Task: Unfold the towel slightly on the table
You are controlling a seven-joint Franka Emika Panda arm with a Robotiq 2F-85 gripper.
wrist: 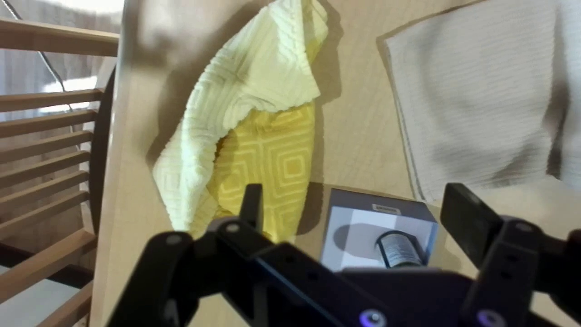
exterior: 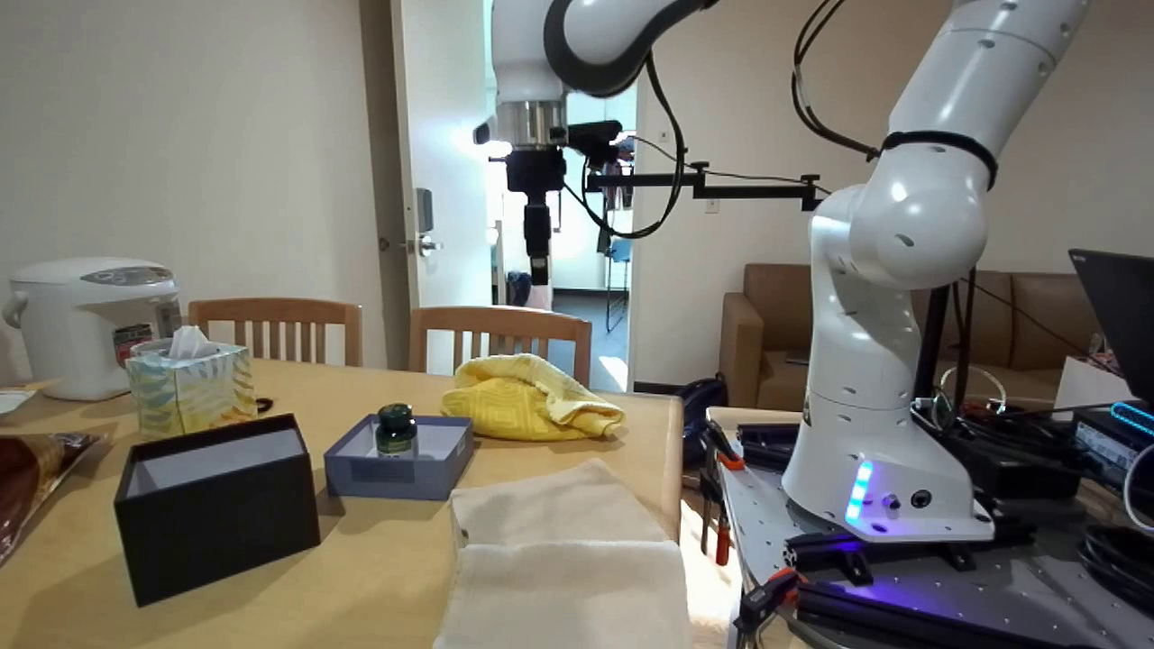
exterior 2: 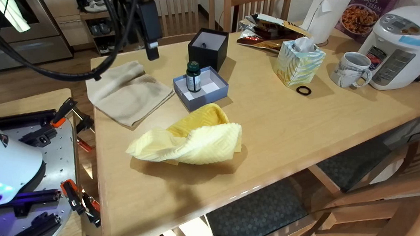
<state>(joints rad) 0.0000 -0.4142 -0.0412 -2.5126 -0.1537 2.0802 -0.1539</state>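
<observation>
Lying bunched on the pale wooden surface (exterior 2: 286, 126), your yellow towel (exterior 2: 212, 147) looks plush — raised, nested squares on its deep-yellow face, with a paler, ribbed flap curling over part of it. From the wrist you see a long, slanting heap near the side of the surface where a slatted chair (wrist: 45, 123) stands.

You cannot make out what the flap covers; the heap's tip reaches the top edge of the wrist view, and its lower end runs partly behind your pincer (wrist: 354, 195). That pincer is spread wide and hangs well above the surface; in an exterior view you get it edge-on, as a dark bar.

Just beside the towel you have a shallow blue-grey box (exterior: 397, 478) with a dark green bottle (exterior 2: 193, 77) upright inside — the pincer hides part of both from the wrist. Past it sits a black box (exterior: 221, 532), its top uncovered. A folded beige cloth (wrist: 472, 91), finely ribbed, lies near the towel but apart from it. Farther off stand a patterned tissue box (exterior 2: 300, 65), a marbled mug (exterior 2: 349, 72) and a white water boiler (exterior: 81, 333); you can hardly read the glossy foil bags (exterior 2: 266, 37).
</observation>
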